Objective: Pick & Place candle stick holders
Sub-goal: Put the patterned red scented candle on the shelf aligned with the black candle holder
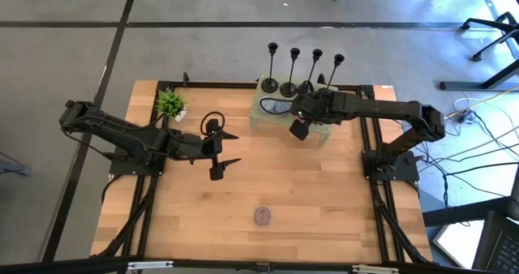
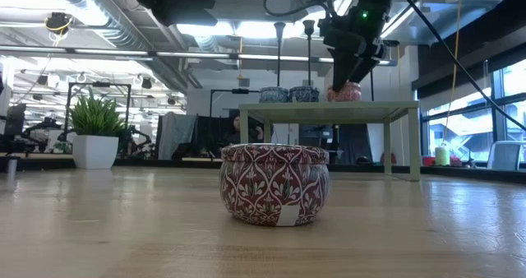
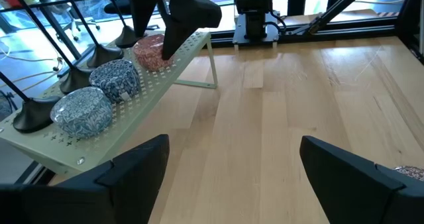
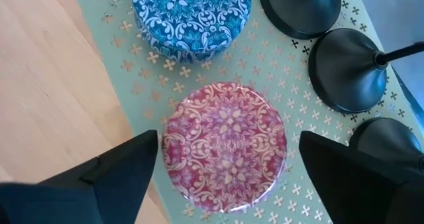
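Observation:
Four slim black candle stick holders point(image 1: 289, 86) stand on their round bases in a row along the far side of a pale green perforated stand point(image 1: 272, 122). Three of the bases show in the right wrist view point(image 4: 344, 68). My right gripper point(image 1: 298, 130) is open above the stand. Its fingers stand on either side of a red patterned tin point(image 4: 225, 144), next to the holders, and I see no touch. My left gripper point(image 1: 229, 150) is open and empty over the table, left of the stand.
A blue patterned tin point(image 4: 192, 15) and another blue-white tin point(image 3: 83, 111) sit on the stand beside the red one. A second red patterned tin point(image 1: 262, 216) sits on the table near its front edge. A small potted plant point(image 1: 170, 104) stands at the far left.

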Robot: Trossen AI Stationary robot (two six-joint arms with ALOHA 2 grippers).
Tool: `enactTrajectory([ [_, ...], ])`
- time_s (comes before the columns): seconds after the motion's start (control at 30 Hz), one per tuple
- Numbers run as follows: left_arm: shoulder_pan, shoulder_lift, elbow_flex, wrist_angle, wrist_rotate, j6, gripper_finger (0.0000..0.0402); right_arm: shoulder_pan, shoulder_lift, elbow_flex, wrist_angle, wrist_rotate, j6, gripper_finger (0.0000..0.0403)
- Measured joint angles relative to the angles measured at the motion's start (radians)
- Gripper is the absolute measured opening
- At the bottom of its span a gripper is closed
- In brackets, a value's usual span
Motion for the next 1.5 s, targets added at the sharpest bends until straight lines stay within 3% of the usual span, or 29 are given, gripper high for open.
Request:
enactTrajectory([
  [0.33, 0.000, 0.000, 0.000, 0.000, 0.000, 0.000, 0.0338, 0.081, -0.006, 0.192, -0.189, -0.007, 0.022, 0.0371],
  [0.43, 0.000, 0.000, 0.000, 0.000, 0.000, 0.000, 0.0338, 0.125, -0.006, 0.262, -0.255, -0.083, 0.045, 0.0371],
  [0.63, 0.000, 0.000, 0.000, 0.000, 0.000, 0.000, 0.0338, 0.274, 0.002, 0.279, -0.256, -0.343, 0.038, 0.0371],
  [0.8, 0.000, 0.000, 0.000, 0.000, 0.000, 0.000, 0.0338, 0.452, 0.042, 0.231, -0.115, -0.412, 0.037, 0.0371],
  [1.07, 0.000, 0.000, 0.000, 0.004, 0.000, 0.000, 0.0338, 0.647, 0.173, 0.128, 0.361, -0.356, -0.022, 0.0371],
  [1.5, 0.000, 0.000, 0.000, 0.005, 0.000, 0.000, 0.0338, 0.659, 0.470, 0.122, 0.560, -0.341, -0.083, 0.0371],
])
